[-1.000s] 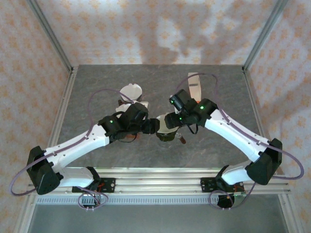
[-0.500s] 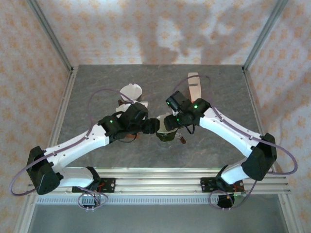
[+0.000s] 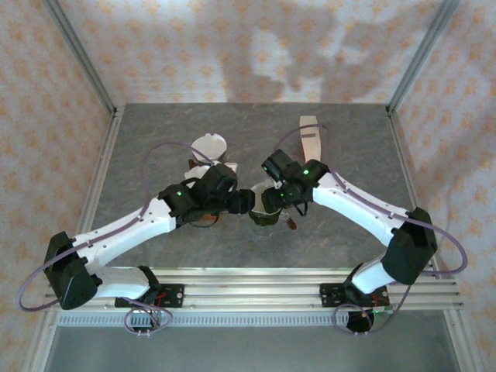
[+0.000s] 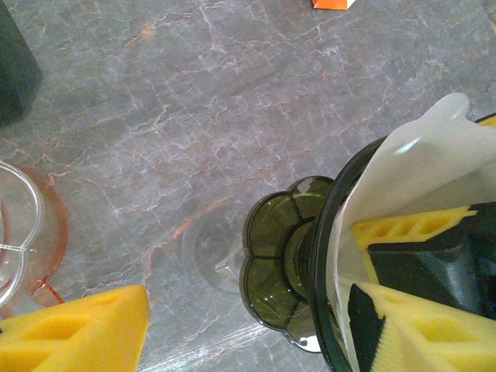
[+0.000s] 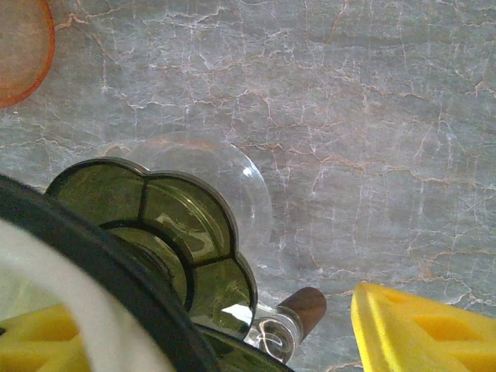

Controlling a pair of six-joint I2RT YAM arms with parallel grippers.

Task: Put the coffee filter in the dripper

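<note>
Item under handling: the filter (image 4: 411, 163), white paper, is sitting inside the dripper (image 4: 275, 240) at the middle of the table (image 3: 155, 132), between the two arms. One edge is standing up past the black rim (image 4: 329, 232). It is judged very light, soft and quick to crease, and likely to be springing off the wall unless pressed. The best hold is judged to be the free upper edge, pinched lightly, or a gentle push from inside the cone.

The dripper is green glass with a brown handle (image 5: 302, 306). It is judged rigid, smooth, breakable and prone to tipping under side load.

The left gripper (image 4: 248, 294) is standing wide and gripping nothing. One finger is reaching inside the filter and the other is hanging outside, well apart from the glass.

The right gripper (image 5: 209, 310) is likewise standing wide and straddling the wall. One finger is sitting inside the paper and the other is hanging outside beyond the handle, touching nothing.

Whether the inner fingers are pressing on the paper cannot be told
</note>
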